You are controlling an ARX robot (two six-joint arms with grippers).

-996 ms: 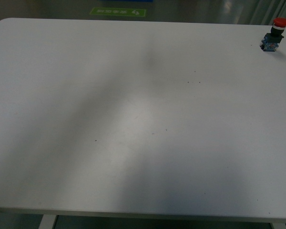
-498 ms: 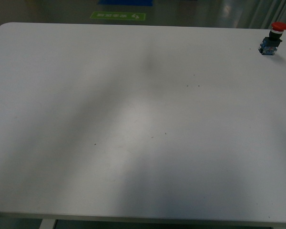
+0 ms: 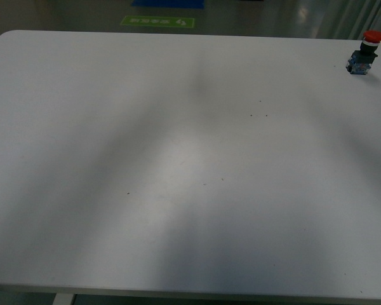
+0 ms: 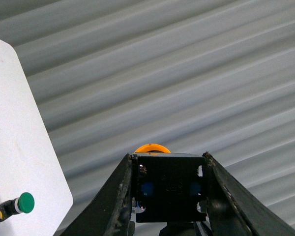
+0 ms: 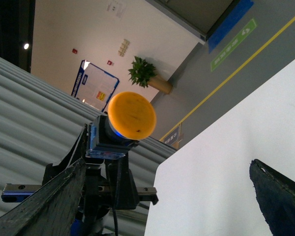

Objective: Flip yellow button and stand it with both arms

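**Dim, hazy front view; brighter wrist views**

In the front view: dim, low in contrast and slightly soft across the bench [image 3: 82, 127]. Broad blurred shadows from lower centre up the frame, with a paler patch at mid-frame. Faint glare on the floor [image 3: 286, 16] at the upper right. In the left wrist view: even grey light, near-black left gripper [image 4: 168, 157] with little detail. In the right wrist view: bright and crisp on the yellow button [image 5: 132, 115], blurred silhouette of the right gripper [image 5: 167, 164], small glowing ceiling lamp [image 5: 26, 45].

Table's far edge [image 3: 178, 33] slightly lower.
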